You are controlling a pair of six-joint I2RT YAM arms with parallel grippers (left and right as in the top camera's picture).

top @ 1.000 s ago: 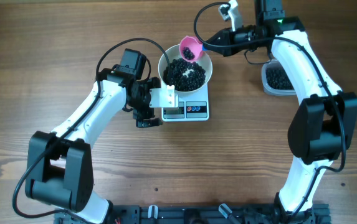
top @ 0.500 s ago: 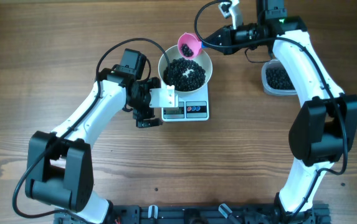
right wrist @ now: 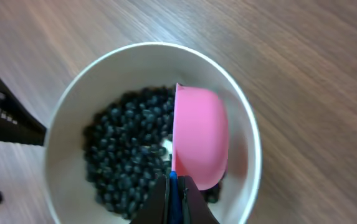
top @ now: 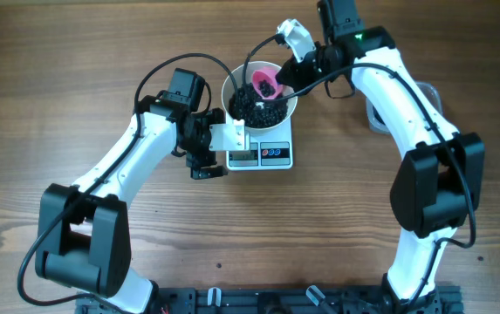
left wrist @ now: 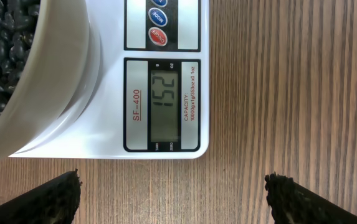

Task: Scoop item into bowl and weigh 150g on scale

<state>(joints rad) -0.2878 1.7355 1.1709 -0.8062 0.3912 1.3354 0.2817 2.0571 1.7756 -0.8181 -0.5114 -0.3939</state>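
Note:
The white bowl stands on the white scale and holds a heap of black beans. My right gripper is shut on the blue handle of the pink scoop, which is tipped on its side inside the bowl, over the beans. In the right wrist view the scoop lies against the beans, with my gripper clamped on its handle. My left gripper is open and empty beside the scale's left edge. The scale's display reads 152.
A clear tub sits at the right, mostly hidden behind my right arm. Cables loop above the bowl. Bare wooden table lies in front of the scale and between my left fingers.
My right gripper swung left and down, bringing the pink scoop from the bowl's far rim into the bowl over the beans. The left arm stayed still.

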